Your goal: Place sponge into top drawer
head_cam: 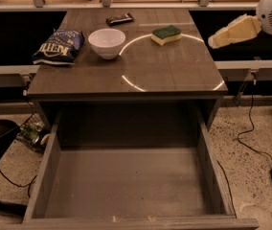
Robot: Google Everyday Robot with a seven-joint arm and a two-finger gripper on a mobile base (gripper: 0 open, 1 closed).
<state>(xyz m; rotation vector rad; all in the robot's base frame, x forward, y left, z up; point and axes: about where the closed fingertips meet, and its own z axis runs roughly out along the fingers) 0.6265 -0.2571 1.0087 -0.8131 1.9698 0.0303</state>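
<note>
Risks, left to right.
- Bag and bowl, upper left of the table: well apart from the sponge. Only a long sideways shove would reach the bowl. I judge this unlikely.
- Bar, top centre at the far edge: a wrong pick is possible if the reach overshoots.
- Drawer, lower half of the frame: pulled out, bottom bare. A release made too soon would leave the sponge on the table's front edge.
- Sponge, upper centre-right: flat on the table, green side up, not in the drawer. Soft foam on a slick top, so a shallow pinch may slip or skid it.
- Gripper, upper right: in the air, off the table's right edge. It points left at the sponge, near but not touching. Spread or pressed together: cannot tell. A side-on approach could push the sponge toward the bowl.

Surface: table is grey wood-grain, glossy, with a ring of glare across it.

Room: tangled wires at mid left, a speckled floor, and a cable trailing at lower right.
</note>
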